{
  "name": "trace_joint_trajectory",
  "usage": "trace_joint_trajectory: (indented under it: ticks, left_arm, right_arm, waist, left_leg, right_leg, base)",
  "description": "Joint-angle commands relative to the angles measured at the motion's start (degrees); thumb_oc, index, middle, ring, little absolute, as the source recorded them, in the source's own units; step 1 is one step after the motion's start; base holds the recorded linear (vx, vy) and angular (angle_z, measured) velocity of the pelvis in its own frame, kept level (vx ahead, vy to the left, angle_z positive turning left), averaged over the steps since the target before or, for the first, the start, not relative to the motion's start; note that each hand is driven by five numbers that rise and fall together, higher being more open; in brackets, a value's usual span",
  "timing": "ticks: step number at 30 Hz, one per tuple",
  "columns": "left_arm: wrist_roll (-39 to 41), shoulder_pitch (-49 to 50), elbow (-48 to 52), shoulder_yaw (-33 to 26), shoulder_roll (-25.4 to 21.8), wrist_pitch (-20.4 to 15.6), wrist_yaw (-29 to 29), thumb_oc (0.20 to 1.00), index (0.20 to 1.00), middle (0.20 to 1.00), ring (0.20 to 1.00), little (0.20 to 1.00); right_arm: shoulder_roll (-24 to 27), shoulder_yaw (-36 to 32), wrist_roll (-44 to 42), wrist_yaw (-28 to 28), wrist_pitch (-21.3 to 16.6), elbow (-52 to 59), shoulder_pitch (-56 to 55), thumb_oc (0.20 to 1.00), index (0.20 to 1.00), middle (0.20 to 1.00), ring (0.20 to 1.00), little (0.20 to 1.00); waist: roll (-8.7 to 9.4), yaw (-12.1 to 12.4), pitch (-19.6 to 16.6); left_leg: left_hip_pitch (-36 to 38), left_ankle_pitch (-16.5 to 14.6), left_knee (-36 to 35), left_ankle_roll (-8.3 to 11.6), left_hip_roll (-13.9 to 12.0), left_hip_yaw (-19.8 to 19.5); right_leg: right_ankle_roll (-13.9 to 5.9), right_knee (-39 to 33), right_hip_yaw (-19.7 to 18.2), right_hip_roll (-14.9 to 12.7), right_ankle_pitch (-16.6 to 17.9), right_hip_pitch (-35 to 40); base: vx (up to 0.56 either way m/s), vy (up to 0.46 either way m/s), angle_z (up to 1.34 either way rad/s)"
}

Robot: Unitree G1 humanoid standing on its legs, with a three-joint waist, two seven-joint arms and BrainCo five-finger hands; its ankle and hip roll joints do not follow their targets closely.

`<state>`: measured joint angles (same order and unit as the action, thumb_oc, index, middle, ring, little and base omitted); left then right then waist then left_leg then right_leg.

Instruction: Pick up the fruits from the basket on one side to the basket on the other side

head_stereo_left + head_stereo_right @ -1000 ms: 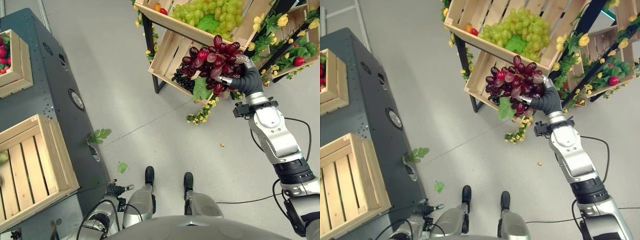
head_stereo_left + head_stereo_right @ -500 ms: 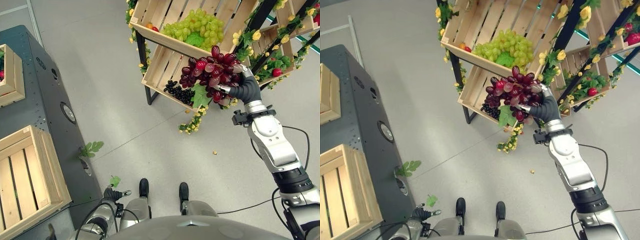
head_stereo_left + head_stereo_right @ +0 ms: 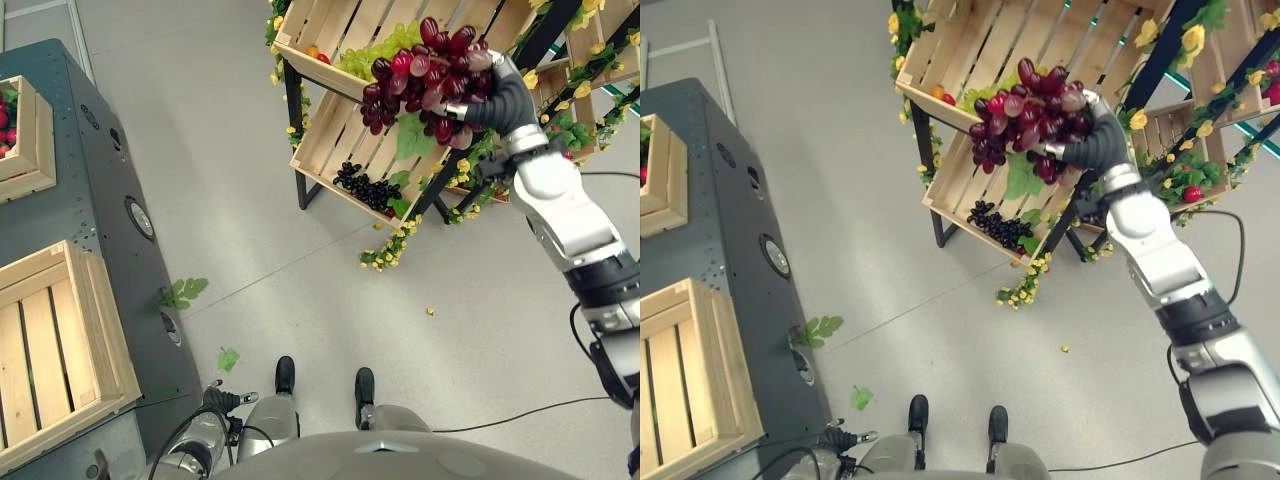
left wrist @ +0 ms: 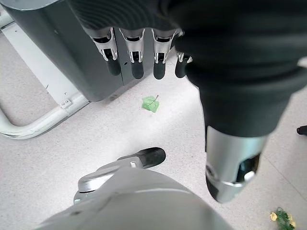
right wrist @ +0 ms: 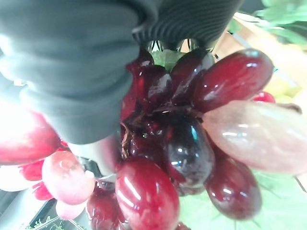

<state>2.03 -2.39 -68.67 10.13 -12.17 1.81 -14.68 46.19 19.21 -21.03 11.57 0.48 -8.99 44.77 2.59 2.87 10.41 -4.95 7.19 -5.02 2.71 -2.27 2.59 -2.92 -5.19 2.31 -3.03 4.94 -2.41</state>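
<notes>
My right hand point(image 3: 497, 97) is shut on a bunch of red grapes point(image 3: 420, 80) with a green leaf, held high in front of the upper wooden crate point(image 3: 330, 40) of the flower-trimmed shelf. In the right wrist view the red grapes point(image 5: 192, 143) press against the palm. Green grapes point(image 3: 375, 55) lie in that upper crate. Black grapes point(image 3: 365, 187) lie in the lower crate point(image 3: 325, 150). An empty slatted crate point(image 3: 55, 340) sits on the dark cart at my left. My left hand point(image 4: 139, 57) hangs low by the cart, fingers straight and holding nothing.
The dark grey cart point(image 3: 100, 190) runs along the left, with a second crate point(image 3: 30, 140) holding red fruit at its far end. Loose green leaves point(image 3: 185, 292) lie on the floor by the cart. A further crate with red fruit point(image 3: 1193, 193) stands at the right, behind the black shelf frame.
My right hand has lifted the red grapes from the lower crate's level up to the upper crate. The camera shifted slightly. The left hand stayed low.
</notes>
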Motion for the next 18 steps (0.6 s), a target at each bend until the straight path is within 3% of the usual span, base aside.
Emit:
trace_joint_trajectory:
  ticks: [1,18]
  left_arm:
    - [3.0,-3.0,-2.9,3.5,-2.1,-1.0,0.0,1.0,1.0,1.0,1.0,1.0]
    - [8.0,-4.4,-4.1,5.4,-3.9,-2.8,1.4,1.0,1.0,1.0,1.0,1.0]
  right_arm:
    - [3.1,1.3,-2.2,2.0,-2.2,-2.6,10.8,0.2,0.2,0.2,0.2,0.2]
    - [9.4,12.1,-6.7,2.9,-1.0,-28.0,31.2,0.2,0.2,0.2,0.2,0.2]
  waist:
    - [4.76,2.2,-0.1]
    - [5.49,3.9,2.7]
  left_leg:
    - [-1.6,-5.1,1.1,1.1,0.5,-2.2]
    - [-5.7,-3.5,0.9,1.65,0.8,-4.7]
  right_leg:
    - [-6.69,0.2,-0.7,-6.2,-2.5,-1.0]
    - [-6.55,0.2,1.5,-6.3,-2.2,-3.5]
  base:
    - [0.0,0.0,0.0]
    - [0.0,-0.002,0.08]
